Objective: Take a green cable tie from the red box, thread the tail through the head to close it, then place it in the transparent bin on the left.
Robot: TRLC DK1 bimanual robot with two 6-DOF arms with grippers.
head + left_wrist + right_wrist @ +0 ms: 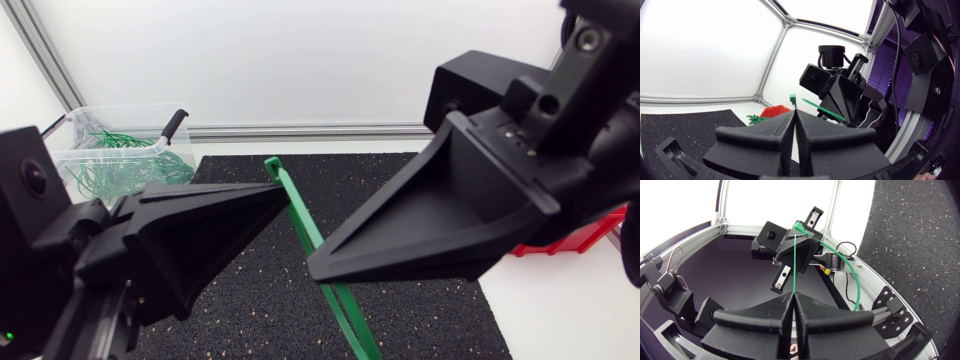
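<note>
Both grippers are raised close under the head camera, over the black mat. A green cable tie [303, 222] runs slanting between them. My left gripper [285, 200] is shut on it just below its head [792, 100], which pokes out past the fingertips. My right gripper [315, 268] is shut on the strap further along. In the right wrist view the strap [795, 265] goes straight from the shut fingers to the left gripper, then curves back in an arc. The transparent bin [80, 130] at the back left holds several green ties. The red box [575, 238] is mostly hidden behind my right gripper.
The black mat [420, 310] covers the middle of the table. The bin has a black handle on its rim. In the left wrist view, loose green ties [754, 119] lie by the red box [774, 111].
</note>
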